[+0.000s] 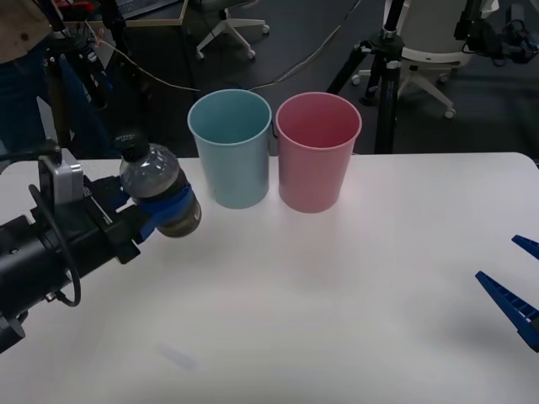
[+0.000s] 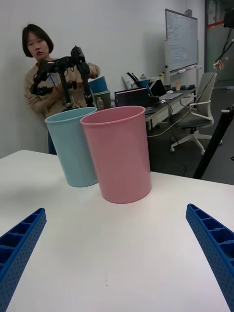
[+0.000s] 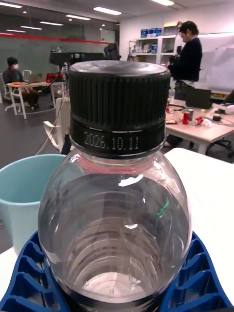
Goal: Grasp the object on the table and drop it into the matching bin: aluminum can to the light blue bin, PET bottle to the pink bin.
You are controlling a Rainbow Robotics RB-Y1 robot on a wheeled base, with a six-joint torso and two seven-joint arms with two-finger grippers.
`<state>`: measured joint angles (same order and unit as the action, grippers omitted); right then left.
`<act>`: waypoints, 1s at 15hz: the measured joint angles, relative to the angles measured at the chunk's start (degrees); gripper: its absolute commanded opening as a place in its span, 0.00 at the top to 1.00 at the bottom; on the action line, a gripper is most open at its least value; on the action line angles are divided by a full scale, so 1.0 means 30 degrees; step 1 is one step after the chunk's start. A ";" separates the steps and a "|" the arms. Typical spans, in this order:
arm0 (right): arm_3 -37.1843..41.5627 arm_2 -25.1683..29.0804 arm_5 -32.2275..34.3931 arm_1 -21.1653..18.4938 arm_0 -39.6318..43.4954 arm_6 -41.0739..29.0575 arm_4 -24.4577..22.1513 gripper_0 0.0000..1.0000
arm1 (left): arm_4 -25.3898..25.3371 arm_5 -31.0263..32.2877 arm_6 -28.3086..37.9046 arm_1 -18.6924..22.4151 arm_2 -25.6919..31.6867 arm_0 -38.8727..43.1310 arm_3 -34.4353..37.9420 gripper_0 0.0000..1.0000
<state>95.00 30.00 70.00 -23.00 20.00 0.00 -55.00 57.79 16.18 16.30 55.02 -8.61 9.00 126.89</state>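
Observation:
My left gripper (image 1: 165, 210) is shut on the PET bottle (image 1: 157, 189), a small clear bottle with a black cap and a dark lower band, held tilted above the table (image 1: 337, 320) left of the light blue bin (image 1: 231, 147). The pink bin (image 1: 317, 151) stands right of the blue one, touching it. In the left wrist view the bottle (image 3: 114, 214) sits between the blue fingers (image 3: 29, 280), with the light blue bin (image 3: 19, 195) behind. My right gripper (image 1: 515, 278) stands open well above the table at the right edge; its view shows the pink bin (image 2: 118, 153) and light blue bin (image 2: 70, 146).
Tripod legs (image 1: 383, 76) and office chairs stand on the floor beyond the table's far edge. A person stands behind the bins in the right wrist view. White tabletop stretches between the two arms.

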 measured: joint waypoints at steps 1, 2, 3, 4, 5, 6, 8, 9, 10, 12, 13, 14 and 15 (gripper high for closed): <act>0.0000 0.0000 0.0000 0.0000 0.0000 0.0000 0.0000 0.00 | 0.0008 -0.0221 0.0605 0.0436 -0.0302 -0.0631 0.0120 1.00; 0.0000 0.0000 0.0000 0.0000 0.0000 0.0000 0.0000 0.00 | 0.0010 -0.0343 0.1241 0.0872 -0.0620 -0.1394 0.0152 1.00; 0.0000 0.0000 0.0000 0.0000 0.0000 0.0000 0.0000 0.00 | 0.0020 -0.0499 0.1852 0.1367 -0.0982 -0.2233 0.0159 1.00; 0.0000 0.0000 0.0000 0.0000 0.0000 0.0000 0.0000 0.00 | 0.0046 -0.0792 0.2483 0.1897 -0.1451 -0.3124 0.0160 1.00; 0.0000 0.0000 0.0000 0.0000 0.0000 0.0000 0.0000 0.00 | 0.0074 -0.1127 0.3101 0.2334 -0.1993 -0.4063 0.0160 1.00; 0.0000 0.0000 0.0000 0.0000 0.0000 0.0000 0.0000 0.00 | 0.0105 -0.1337 0.3627 0.2540 -0.2432 -0.4884 0.0147 1.00; 0.0000 0.0000 0.0000 0.0000 0.0000 0.0000 0.0000 0.00 | 0.0216 -0.1406 0.4033 0.2618 -0.3167 -0.6428 -0.0190 1.00; 0.0000 0.0000 0.0000 0.0000 0.0000 0.0000 0.0000 0.00 | 0.0240 -0.1394 0.4033 0.2646 -0.3748 -0.7476 -0.0580 1.00; 0.0000 0.0000 0.0000 0.0000 0.0000 0.0000 0.0000 0.00 | 0.0234 -0.1395 0.4050 0.2665 -0.4522 -0.8679 -0.1172 1.00; -0.0002 0.0000 0.0000 0.0000 0.0001 0.0000 0.0001 0.00 | -0.0375 -0.1392 0.4113 0.2645 -0.6442 -1.1330 -0.2566 0.97; 0.0001 0.0000 0.0000 0.0000 -0.0001 0.0000 0.0001 0.00 | -0.0782 -0.1389 0.4117 0.2643 -0.7308 -1.2613 -0.3280 0.96; 0.0000 0.0000 0.0000 0.0000 0.0001 0.0000 0.0001 0.00 | -0.1199 -0.1393 0.4126 0.2632 -0.8201 -1.3956 -0.3937 0.96; -0.0001 0.0000 0.0000 0.0000 0.0001 0.0000 0.0001 0.00 | -0.1759 -0.1407 0.4143 0.2560 -0.8959 -1.5089 -0.4569 0.96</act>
<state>95.00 30.00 70.00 -23.00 20.00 0.00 -55.00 52.51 11.96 28.73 62.70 -35.48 -36.27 113.18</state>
